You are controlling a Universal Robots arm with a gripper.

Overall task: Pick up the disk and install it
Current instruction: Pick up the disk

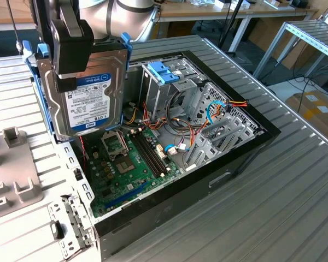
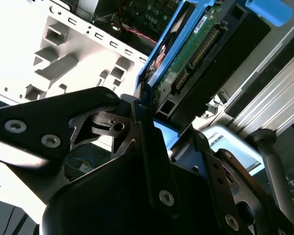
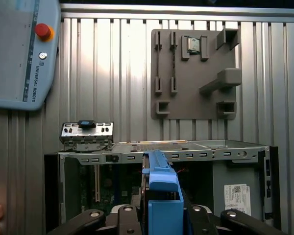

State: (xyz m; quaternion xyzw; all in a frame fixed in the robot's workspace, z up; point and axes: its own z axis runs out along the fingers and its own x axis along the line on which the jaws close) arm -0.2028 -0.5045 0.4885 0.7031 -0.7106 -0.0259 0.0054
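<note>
The disk hangs on edge in the gripper, lifted above the open computer case, its white label turned to the exterior view and blue rails running along its edges. The gripper is pressed together on the disk's two flat faces. One black finger lies over the upper part of the label, and the other is behind, on the green circuit-board side that the second wrist view shows. In the first wrist view the blue rail of the disk stands between the gripper's black links.

Just below the gripper is the side wall of the case, and past it the green motherboard on the case floor. Further into the case, on the exterior view's right of the gripper, stands the metal drive cage with a light-blue bracket on top. Loose coloured cables lie beside and below the cage, between it and the motherboard. A grey box with a white sticker sits in a corner of the case near the gripper.

Outside the case, well away from the gripper, a grey plastic tray with raised slots lies flat on the ribbed metal worktop. A small metal bracket lies against the case wall, and a grey control tablet with a red button rests further off on the same worktop.
</note>
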